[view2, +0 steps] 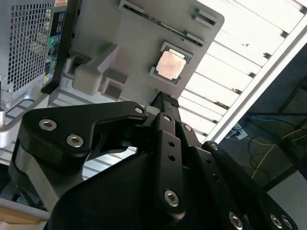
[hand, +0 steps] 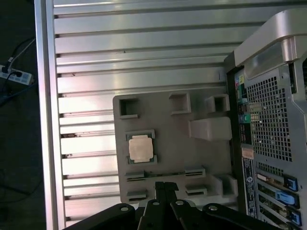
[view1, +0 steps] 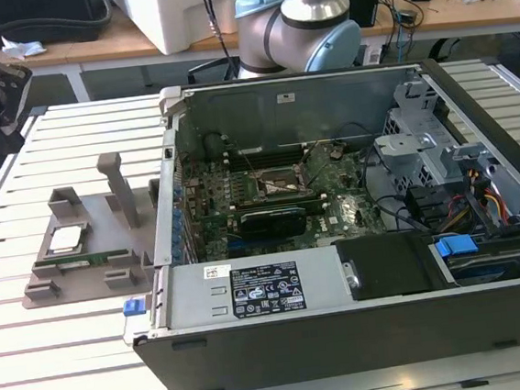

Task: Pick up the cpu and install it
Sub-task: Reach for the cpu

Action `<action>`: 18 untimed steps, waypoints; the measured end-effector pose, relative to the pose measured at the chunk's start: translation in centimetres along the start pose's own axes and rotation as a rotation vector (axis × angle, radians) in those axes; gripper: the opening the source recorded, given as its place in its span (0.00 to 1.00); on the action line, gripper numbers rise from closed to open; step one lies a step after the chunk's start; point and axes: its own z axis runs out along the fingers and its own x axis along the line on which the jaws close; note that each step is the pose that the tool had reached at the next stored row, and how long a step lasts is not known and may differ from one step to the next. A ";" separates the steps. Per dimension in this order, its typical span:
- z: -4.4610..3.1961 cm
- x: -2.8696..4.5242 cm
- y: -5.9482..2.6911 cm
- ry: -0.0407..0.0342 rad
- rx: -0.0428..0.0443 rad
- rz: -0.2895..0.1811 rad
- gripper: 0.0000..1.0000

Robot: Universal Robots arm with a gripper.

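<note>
The cpu [view1: 66, 239] is a small square chip with a shiny metal top. It lies flat in a recess of the grey fixture tray [view1: 92, 216] on the slatted table, at the exterior view's left of the open computer case [view1: 343, 288]. Both wrist views look down on the cpu [view2: 171, 64] [hand: 140, 148] from well above. My gripper [view2: 164, 98] [hand: 161, 185] hangs over the tray's edge, apart from the chip, its black fingers pressed together with nothing between them. The motherboard's bare socket [view1: 282, 185] sits in the middle of the case.
A long green memory stick [view1: 82, 262] lies in the tray beside the cpu, and grey posts [view1: 116, 186] rise from the tray. A black card [view1: 272, 220] sits below the socket. Drive cages and cables [view1: 463, 194] crowd the case's right. The arm's base [view1: 303, 16] stands behind the case.
</note>
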 end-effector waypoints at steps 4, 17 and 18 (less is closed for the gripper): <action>0.08 1.08 0.19 -0.0014 0.0220 -0.002 0.11; 0.51 2.86 0.96 -0.0020 0.0330 -0.017 0.11; 0.51 2.86 0.96 -0.0019 0.0330 -0.017 0.11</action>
